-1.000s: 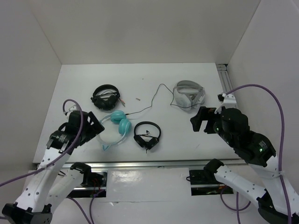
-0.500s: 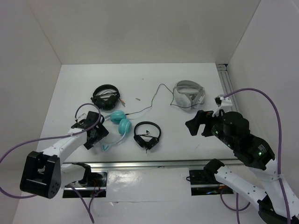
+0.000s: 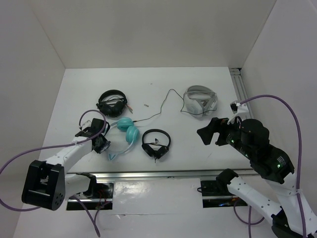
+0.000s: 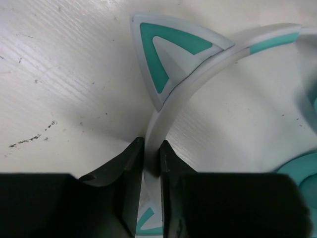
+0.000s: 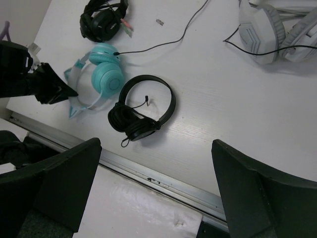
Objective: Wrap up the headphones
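White surface (image 3: 188,148), walled booth: headphones (image 3: 128,130) lie left of centre.
Their headband (image 4: 198,82) bows toward your near left, cups (image 3: 132,134) far-right; your left end effector (image 4: 151,148) pinches the headband beside a cat ear (image 4: 163,49), right end effector (image 3: 207,132) hovers spread.

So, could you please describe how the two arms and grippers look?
Both the left arm and right arm have white shells with black joints, each trailed by a purple cable. The left gripper and right gripper carry black wedge-shaped fingers.
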{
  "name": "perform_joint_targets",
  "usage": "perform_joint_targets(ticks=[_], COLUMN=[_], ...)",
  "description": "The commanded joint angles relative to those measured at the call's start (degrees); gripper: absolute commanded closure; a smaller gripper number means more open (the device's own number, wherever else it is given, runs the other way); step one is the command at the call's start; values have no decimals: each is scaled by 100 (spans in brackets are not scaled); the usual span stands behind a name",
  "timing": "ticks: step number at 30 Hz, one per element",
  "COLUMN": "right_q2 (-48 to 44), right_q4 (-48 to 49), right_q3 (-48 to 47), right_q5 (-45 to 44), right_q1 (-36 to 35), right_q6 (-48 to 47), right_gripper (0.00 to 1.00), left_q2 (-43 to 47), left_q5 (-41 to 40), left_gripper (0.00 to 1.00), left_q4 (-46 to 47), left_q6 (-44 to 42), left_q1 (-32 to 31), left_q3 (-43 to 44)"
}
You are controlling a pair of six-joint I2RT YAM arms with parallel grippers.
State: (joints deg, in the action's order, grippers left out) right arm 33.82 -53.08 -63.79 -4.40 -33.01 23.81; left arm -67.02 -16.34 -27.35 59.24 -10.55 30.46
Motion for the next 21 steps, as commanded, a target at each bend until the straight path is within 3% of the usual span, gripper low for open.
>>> perform_joint_targets(ticks=[1, 3, 4, 9, 11, 16, 21], right_q2=[1, 1, 1, 1, -51, -270, -402], right_q4=[307, 307, 307, 307, 473, 1411, 2599], right_q3=[-291, -292, -292, -406, -328, 330, 1253], right_q5=[237, 238, 238, 387, 615, 1230, 1916], right_q1=[58, 58, 58, 58, 58, 58, 58], right_q6=[-114, -114, -114, -166, -219, -412, -571], right_gripper=[0, 0, 0, 0, 0, 0, 0], left_q2=[24, -187, -258, 39, 721, 1885, 1957], left_q5=[25, 25, 25, 263, -17, 219, -228], left_gripper=[72, 85, 100, 100, 100, 100, 100], left_q4=[-173, -174, -235, -952, -1341, -1720, -2579], left_q6=[87, 87, 87, -238, -54, -228, -484], left_q1=[70, 70, 70, -157, -508, -843, -905], left_q3=[-84, -84, -23, 328, 610, 1303, 2961])
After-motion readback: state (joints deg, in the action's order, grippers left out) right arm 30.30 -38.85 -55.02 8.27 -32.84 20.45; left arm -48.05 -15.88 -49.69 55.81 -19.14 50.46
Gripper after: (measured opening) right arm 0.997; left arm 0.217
